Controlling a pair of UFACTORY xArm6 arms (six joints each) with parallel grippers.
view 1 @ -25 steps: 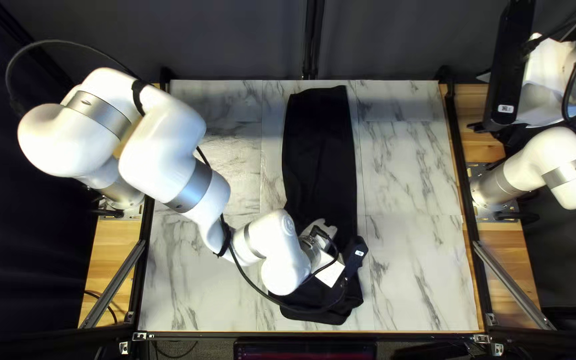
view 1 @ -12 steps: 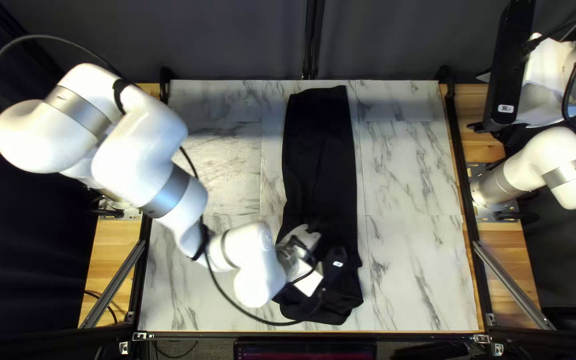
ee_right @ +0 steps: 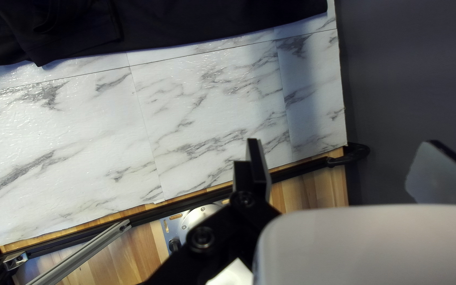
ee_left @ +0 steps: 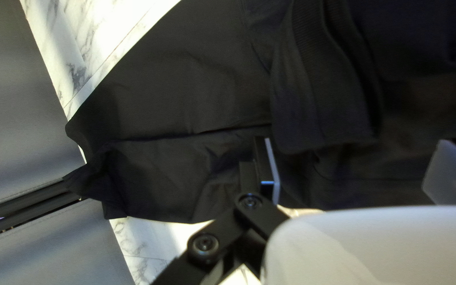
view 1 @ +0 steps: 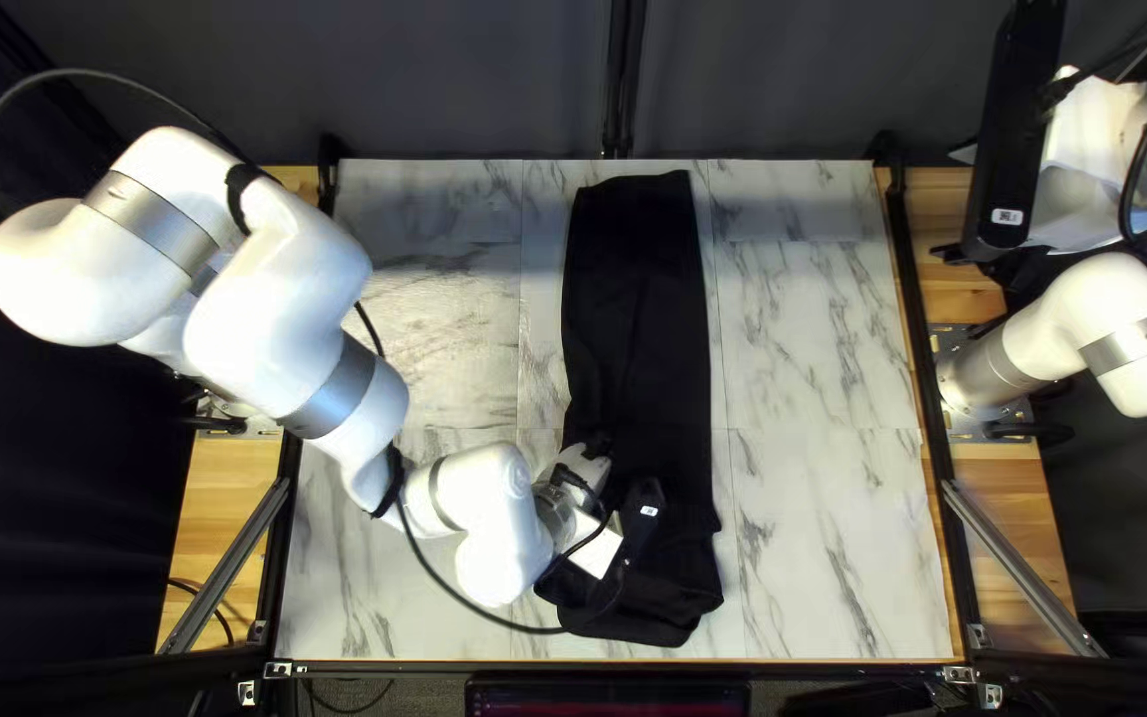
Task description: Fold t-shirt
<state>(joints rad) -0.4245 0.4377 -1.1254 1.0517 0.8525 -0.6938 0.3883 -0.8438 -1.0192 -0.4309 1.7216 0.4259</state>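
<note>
The shirt [view 1: 640, 306] lies as a long, narrow strip down the middle of the table [view 1: 819, 545]; the side folds look done, so the step in hand is probably readying the cross fold. My left gripper [ee_left: 360, 166] is over the near part, jaws spread, no cloth pinched; my right gripper [ee_right: 347, 161] is parked aside, jaws also apart — next, likely, grip the near end and carry it toward the far one.

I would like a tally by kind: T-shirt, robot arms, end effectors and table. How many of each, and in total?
T-shirt: 1
Robot arms: 2 (left arm, right arm)
End effectors: 2 (left end effector, right end effector)
Table: 1
Total: 6
</note>
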